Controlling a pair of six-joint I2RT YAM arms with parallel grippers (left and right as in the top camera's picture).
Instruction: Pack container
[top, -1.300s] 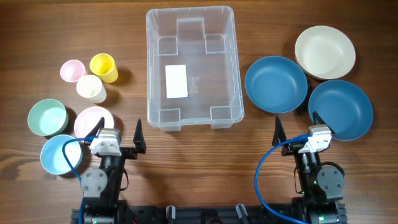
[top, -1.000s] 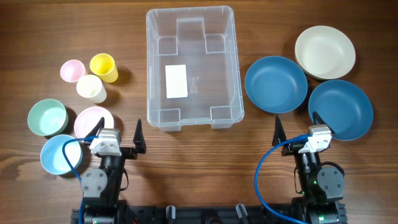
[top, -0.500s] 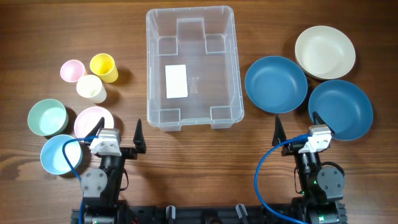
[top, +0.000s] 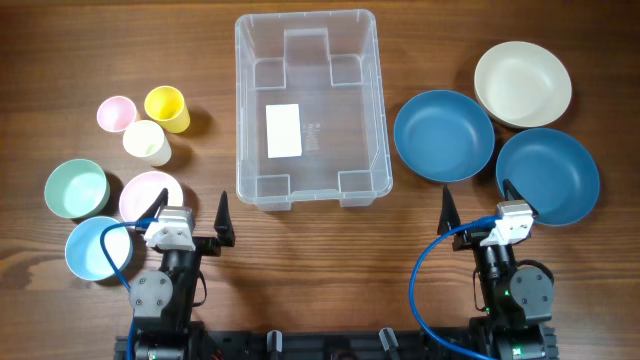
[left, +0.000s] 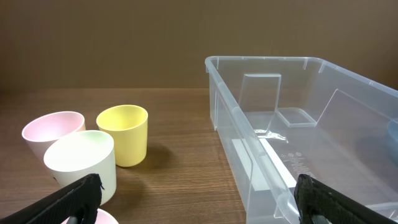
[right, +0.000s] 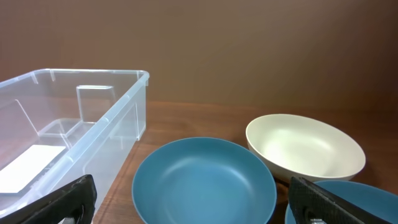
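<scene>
The clear plastic container (top: 245, 120) stands empty at the table's middle back, a white label on its bottom. It also shows in the left wrist view (left: 348, 112) and the right wrist view (right: 93, 118). My left gripper (top: 190, 217) is open and empty near the front, left of the container; its fingertips frame the left wrist view (left: 199, 202). My right gripper (top: 478, 205) is open and empty near the front right, its fingertips at the bottom of the right wrist view (right: 193, 199).
On the left stand a pink cup (top: 115, 113), a yellow cup (top: 166, 108), a cream cup (top: 146, 142), a green bowl (top: 76, 188), a pink bowl (top: 148, 195) and a light-blue bowl (top: 92, 250). On the right lie two blue bowls (top: 443, 135) (top: 548, 172) and a cream bowl (top: 522, 84).
</scene>
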